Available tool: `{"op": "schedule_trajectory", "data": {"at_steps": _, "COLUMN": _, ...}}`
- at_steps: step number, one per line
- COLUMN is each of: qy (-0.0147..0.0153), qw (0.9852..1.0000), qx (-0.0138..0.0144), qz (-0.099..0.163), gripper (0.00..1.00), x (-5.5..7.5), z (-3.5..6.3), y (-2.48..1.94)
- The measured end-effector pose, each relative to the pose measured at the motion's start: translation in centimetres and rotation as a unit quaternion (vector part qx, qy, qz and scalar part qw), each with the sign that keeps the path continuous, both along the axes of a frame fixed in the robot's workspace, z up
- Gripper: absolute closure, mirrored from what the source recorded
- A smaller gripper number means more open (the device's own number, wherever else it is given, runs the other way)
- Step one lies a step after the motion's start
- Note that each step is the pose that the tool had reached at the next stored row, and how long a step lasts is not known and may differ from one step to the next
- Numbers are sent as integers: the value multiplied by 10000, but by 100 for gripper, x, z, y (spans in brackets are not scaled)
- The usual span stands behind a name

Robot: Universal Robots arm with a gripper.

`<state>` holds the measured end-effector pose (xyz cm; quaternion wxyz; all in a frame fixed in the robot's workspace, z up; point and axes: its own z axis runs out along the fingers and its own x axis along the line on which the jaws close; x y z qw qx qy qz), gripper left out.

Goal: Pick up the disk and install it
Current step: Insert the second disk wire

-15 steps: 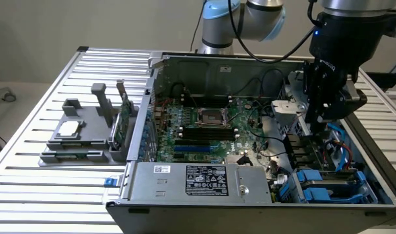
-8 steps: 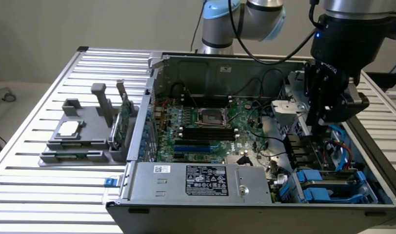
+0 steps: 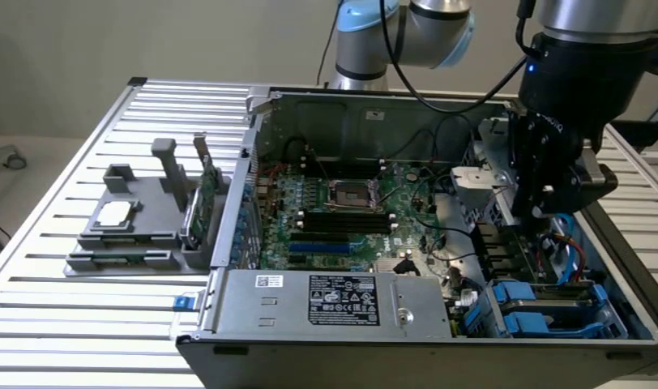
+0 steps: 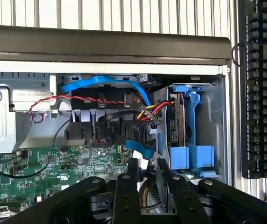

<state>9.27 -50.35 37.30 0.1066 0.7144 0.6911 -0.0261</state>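
The claw (image 4: pixel 146 175), fingers partly spread and pinching nothing, hovers inside the computer case (image 3: pixel 307 324) near the disk (image 4: pixel 186 135).

The disk (image 4: pixel 176 122) stands on edge inside the open computer case, seated in the drive bay and clipped in its bright blue plastic carrier frame. In the exterior view the blue carrier (image 3: pixel 545 304) lies at the case's near right corner.
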Motion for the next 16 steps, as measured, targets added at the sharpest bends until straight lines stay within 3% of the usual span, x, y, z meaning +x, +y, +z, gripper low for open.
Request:
{"op": "schedule_trajectory", "data": {"at_steps": 7, "qy": -40, "qw": 10000, "qx": -1, "qz": -1, "gripper": 69, "x": 7, "z": -24, "y": 0}}
{"op": "schedule_trajectory", "data": {"at_steps": 16, "qy": -63, "qw": 10000, "qx": 0, "qz": 0, "gripper": 69, "x": 22, "z": -36, "y": 0}}
